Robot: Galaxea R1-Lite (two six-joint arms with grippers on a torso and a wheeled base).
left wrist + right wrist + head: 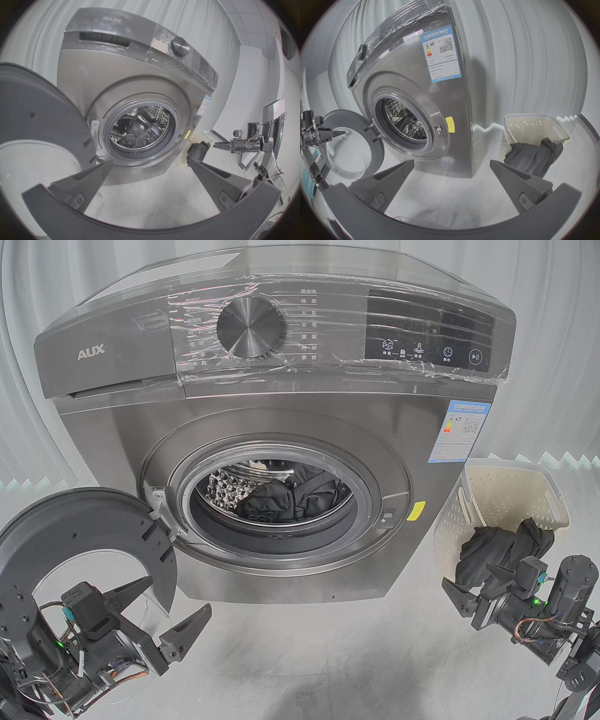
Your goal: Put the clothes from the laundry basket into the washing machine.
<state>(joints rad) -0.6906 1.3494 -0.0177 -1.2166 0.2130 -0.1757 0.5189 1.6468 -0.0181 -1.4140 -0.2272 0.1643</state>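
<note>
Head view: dark clothes [494, 549] in basket [500, 496] just beyond wide-open, empty right fingers [459, 597]; left fingers [187, 630] likewise.

Dark grey wedge fingers [84, 182] on the left gripper [178, 595], ribbed pads [195, 165], a screw [79, 200] at each base. Right gripper [469, 575] matches: orange cables [531, 624] looping, green lights [535, 601] glowing, black box [531, 571] on top.

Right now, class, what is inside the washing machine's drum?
Dark clothes lie bundled at the bottom of the drum, against its perforated metal wall. How many pieces there are, and anything beneath them, cannot be told: the bundle covers it.
</note>
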